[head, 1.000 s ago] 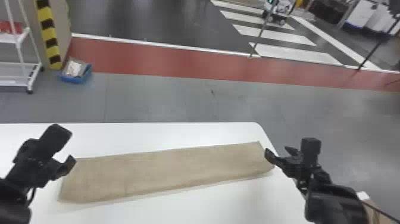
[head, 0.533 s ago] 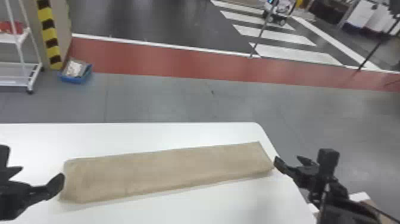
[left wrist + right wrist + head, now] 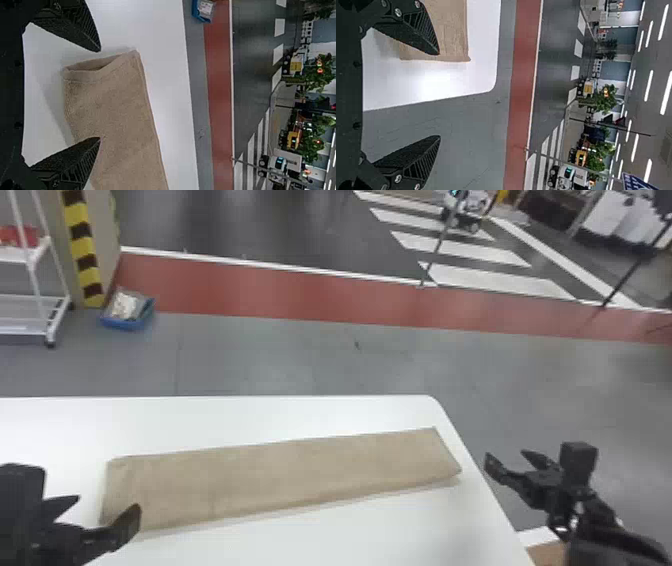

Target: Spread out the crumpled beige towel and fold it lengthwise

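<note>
The beige towel (image 3: 280,475) lies on the white table as a long, folded strip, its right end near the table's right edge. At its left end my left gripper (image 3: 107,510) stands open, holding nothing. In the left wrist view the towel (image 3: 115,107) shows a loose fold at its end, and the left gripper (image 3: 100,95) has its fingers wide apart there. My right gripper (image 3: 507,460) is just beyond the table's right edge, apart from the towel. The right wrist view has the right gripper (image 3: 440,95) open and the towel's end (image 3: 451,35) beside one finger.
The white table (image 3: 210,420) has a rounded far right corner. Past it are grey floor, a blue bin (image 3: 127,310) and a white wheeled rack (image 3: 35,300) at the far left. A brown and white object (image 3: 547,547) is low at the right, beside the table.
My left gripper has moved left, then back right to the towel's left end. The right gripper has drawn away to the right, off the towel's end. The towel looks unchanged.
</note>
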You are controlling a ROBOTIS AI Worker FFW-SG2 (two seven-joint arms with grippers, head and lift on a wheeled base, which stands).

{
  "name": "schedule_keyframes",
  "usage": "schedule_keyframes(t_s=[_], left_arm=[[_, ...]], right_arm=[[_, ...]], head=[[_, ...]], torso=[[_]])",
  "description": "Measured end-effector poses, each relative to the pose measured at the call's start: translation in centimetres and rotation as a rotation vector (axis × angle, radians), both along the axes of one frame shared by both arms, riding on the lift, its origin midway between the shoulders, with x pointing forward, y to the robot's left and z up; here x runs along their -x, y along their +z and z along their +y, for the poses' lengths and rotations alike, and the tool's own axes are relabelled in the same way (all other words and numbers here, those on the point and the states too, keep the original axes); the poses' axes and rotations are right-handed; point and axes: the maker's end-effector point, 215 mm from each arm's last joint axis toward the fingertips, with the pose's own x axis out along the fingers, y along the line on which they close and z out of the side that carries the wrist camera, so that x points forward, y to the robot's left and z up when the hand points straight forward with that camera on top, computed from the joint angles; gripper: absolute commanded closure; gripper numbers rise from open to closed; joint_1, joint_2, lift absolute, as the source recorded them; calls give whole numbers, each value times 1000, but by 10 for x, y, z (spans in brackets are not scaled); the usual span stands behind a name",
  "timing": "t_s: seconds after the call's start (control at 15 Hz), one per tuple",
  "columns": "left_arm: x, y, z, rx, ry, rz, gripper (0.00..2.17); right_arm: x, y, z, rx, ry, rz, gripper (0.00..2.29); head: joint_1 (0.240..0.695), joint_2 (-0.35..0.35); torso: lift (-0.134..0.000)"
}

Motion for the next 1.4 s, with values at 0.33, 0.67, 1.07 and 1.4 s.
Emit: schedule_keyframes(t_s=[0.33, 0.67, 1.07, 1.4], left_arm=[[-10, -25, -42, -5, -10, -29, 1497], [-20, -30, -35, -41, 24, -54, 1278], [-23, -29, 7, -60, 70, -69, 616], [-15, -47, 11, -63, 58, -17, 616]], right_arm=[[1, 14, -11, 31, 1, -30, 174], [3, 18, -12, 43, 8, -39, 174], [0, 16, -7, 42, 18, -36, 174], [-1, 16, -4, 41, 19, -40, 174]], head=[[695, -350], [695, -350], [695, -350], [695, -350]], torso=[[0], [0], [0], [0]])
